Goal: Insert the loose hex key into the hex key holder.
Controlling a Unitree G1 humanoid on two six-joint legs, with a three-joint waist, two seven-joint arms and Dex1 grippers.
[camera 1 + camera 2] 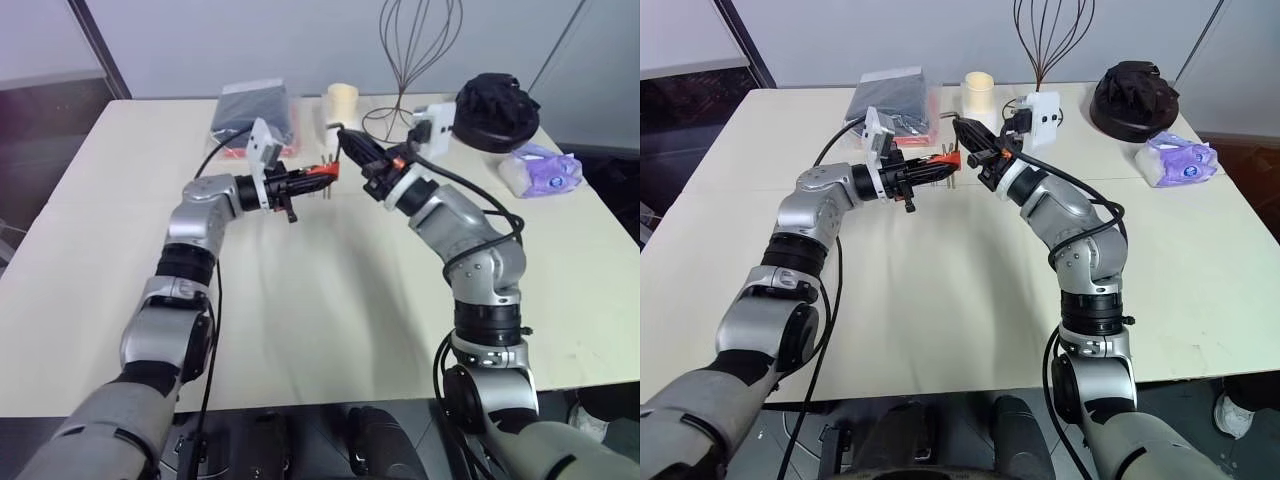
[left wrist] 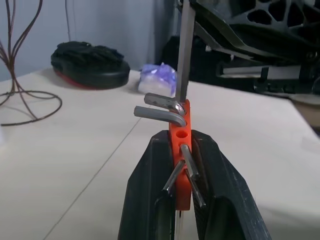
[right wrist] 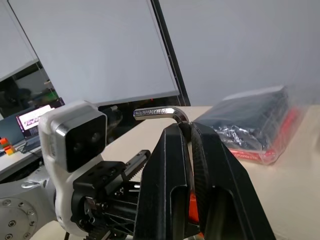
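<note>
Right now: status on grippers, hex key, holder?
Left gripper shut on hex key holder. Right gripper shut on loose hex key, tip at holder's top end, seating unclear. Both above table; nothing between.

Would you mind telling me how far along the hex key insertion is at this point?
Done: both parts are picked up and raised above the table. The left hand is shut on the hex key holder, the right hand on the loose hex key. In hand: the key's long leg comes down to the holder's top end. Left: whether it has entered a hole is unclear; seating and release remain.
</note>
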